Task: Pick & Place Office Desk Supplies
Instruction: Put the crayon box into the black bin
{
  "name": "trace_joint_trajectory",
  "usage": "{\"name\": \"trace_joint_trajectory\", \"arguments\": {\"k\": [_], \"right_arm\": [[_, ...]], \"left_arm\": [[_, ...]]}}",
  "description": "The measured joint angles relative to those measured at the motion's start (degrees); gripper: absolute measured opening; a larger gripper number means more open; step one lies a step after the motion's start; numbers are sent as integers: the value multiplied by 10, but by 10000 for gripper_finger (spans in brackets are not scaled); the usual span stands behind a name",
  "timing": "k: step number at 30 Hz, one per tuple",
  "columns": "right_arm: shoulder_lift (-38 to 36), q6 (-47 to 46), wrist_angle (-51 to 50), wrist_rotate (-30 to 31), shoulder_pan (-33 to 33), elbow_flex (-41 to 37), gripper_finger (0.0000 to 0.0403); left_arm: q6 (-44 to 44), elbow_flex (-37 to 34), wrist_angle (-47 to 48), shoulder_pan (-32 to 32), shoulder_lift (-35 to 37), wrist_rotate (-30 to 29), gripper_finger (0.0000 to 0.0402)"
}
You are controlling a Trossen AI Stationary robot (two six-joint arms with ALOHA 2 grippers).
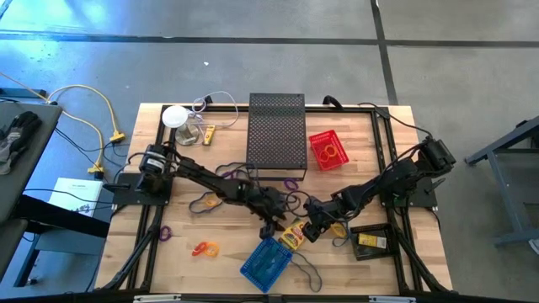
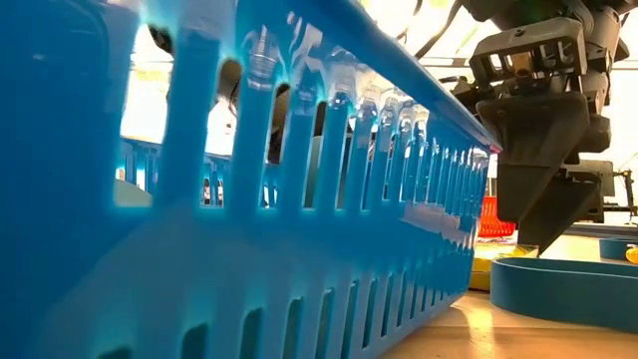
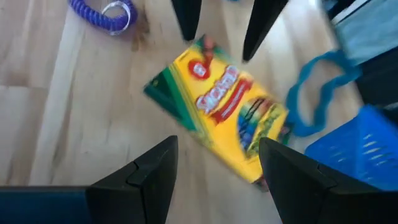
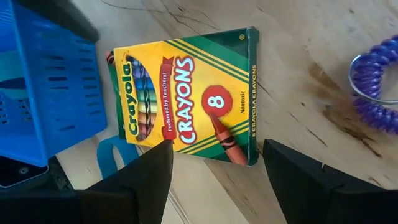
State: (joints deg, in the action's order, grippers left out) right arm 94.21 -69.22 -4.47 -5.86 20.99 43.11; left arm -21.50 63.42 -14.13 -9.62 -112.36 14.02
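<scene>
Crayon box (image 4: 186, 93) flat on worktop beside blue basket (image 1: 268, 263). Left tool (image 1: 271, 225) and right tool (image 1: 313, 231) both spread over box; crowding risks collision, box skidding away.

Blue basket (image 2: 249, 199) close; dark hand (image 2: 543, 214) beyond

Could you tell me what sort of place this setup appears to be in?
Probably a robotics lab or workshop rather than an office: a wooden table stands on a bare concrete floor, two dark arms are mounted on it, and a yellow cable trails loose beside it. A crayon box lies between the arms.
</scene>
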Motion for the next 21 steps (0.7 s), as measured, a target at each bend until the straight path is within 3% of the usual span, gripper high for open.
{"name": "trace_joint_trajectory", "arguments": {"k": [4,10,15,21], "right_arm": [[0,0,0,2,0,0,238],[0,3,1,14,0,0,238],[0,5,7,16,0,0,238],[0,5,9,19,0,0,238]], "left_arm": [[-44,0,-23,18,0,76,218],[-68,0,-35,22,-19,121,218],[-99,1,-100,22,-59,184,218],[-114,4,-122,30,-71,200,218]]}}
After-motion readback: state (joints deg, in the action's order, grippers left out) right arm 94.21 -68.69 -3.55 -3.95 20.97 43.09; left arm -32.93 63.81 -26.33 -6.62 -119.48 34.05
